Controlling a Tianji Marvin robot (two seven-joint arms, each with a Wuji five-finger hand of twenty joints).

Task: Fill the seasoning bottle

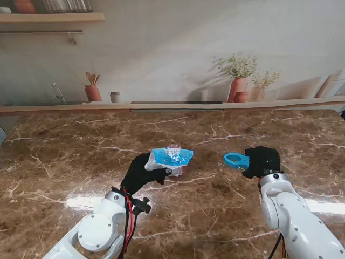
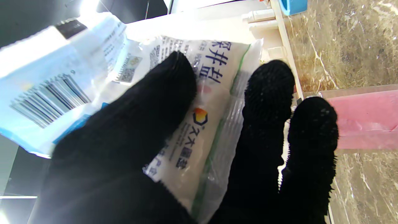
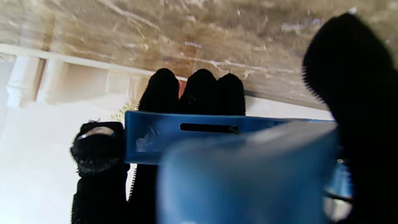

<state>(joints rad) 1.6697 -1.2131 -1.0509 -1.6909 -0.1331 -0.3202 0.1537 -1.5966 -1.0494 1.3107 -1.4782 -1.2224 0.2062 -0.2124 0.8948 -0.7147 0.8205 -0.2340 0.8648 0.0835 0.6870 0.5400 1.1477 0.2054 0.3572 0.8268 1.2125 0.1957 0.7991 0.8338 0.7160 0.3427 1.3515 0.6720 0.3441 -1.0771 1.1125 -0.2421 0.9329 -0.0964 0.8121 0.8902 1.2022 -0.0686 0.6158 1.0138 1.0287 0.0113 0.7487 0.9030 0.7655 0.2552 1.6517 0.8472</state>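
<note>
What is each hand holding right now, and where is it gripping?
The left hand holds a seasoning bag by the end nearer to me. The right hand holds a blue plastic piece by one end, its ring sticking out left.

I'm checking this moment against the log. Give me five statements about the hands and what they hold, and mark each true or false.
1. The left hand is closed on a blue and white seasoning bag. True.
2. The bag lies flat on the marble table. False: it is held up off the table in the left hand.
3. The right hand holds a blue plastic piece. True.
4. The blue piece touches the bag. False: bare table shows between them.
5. The right hand is open. False: its fingers wrap the blue piece.
</note>
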